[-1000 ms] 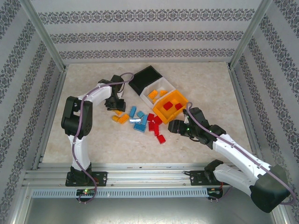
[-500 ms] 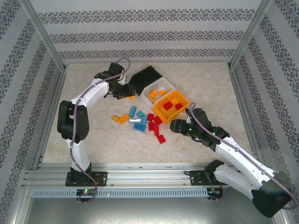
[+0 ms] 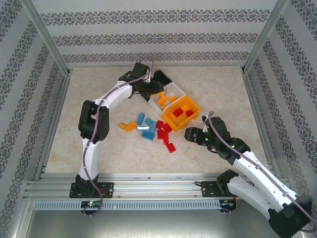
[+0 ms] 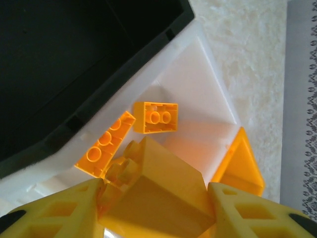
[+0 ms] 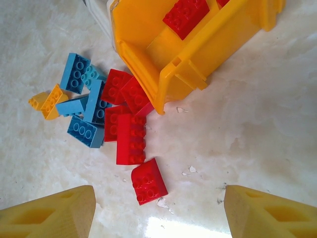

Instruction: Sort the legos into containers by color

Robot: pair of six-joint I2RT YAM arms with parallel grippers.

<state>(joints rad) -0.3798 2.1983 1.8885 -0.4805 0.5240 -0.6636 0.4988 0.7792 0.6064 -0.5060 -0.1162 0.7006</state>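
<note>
While the left gripper [image 3: 150, 89] hung over the white bin [image 3: 174, 89], its fingers were clamped on an orange-yellow brick [image 4: 163, 173], right above two loose orange bricks [image 4: 154, 117] lying inside that bin. The black bin [image 3: 161, 78] sat joined to it toward the far edge of the tabletop [image 3: 223, 89]. The orange bin [image 5: 163, 49] sat on the white one's other side with a couple of red bricks [image 5: 185, 16] in it. The right gripper [image 5: 158, 218] hovered with fingers spread wide, nothing between them, over bare tabletop to the right of the red pile [image 5: 130, 134], just beside the orange bin's front. Blue bricks [image 5: 81, 106] and a few yellow strays [image 5: 48, 101] lay alongside, mid-tabletop.
</note>
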